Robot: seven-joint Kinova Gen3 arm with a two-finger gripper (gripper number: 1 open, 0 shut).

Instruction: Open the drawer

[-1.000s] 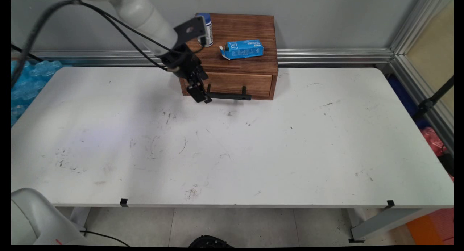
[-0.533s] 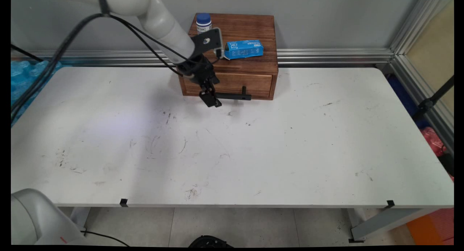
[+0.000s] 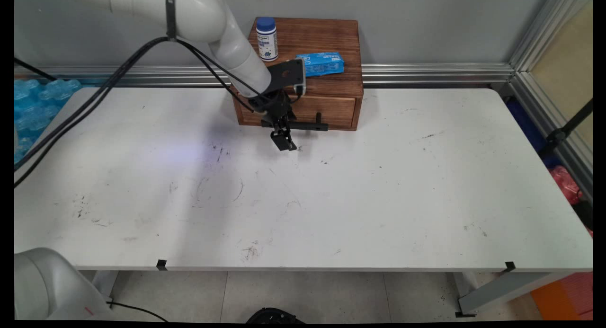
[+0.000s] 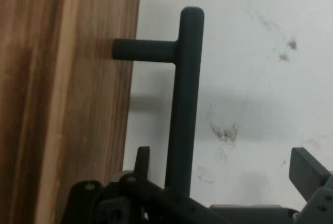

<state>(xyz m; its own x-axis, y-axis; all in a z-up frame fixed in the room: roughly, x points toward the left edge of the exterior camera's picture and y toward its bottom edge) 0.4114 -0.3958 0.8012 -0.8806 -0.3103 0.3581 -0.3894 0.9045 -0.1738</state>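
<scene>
Wooden drawer box [image 3: 303, 72] was partly hidden by the arm at its left front corner; the blue carton [image 3: 321, 64] on top was cut off at its left end by the wrist. A white bottle with blue cap [image 3: 267, 38] was seen upright at the box's back left corner. The black bar handle [image 4: 184, 104] was seen on short posts off the drawer front [image 4: 62, 99], at the desk's [image 3: 378, 200] far edge. The gripper [image 3: 283, 141] was held at the handle's left end with fingers [image 4: 309, 174] spread apart, the bar lying between them, untouched as far as could be seen.
</scene>
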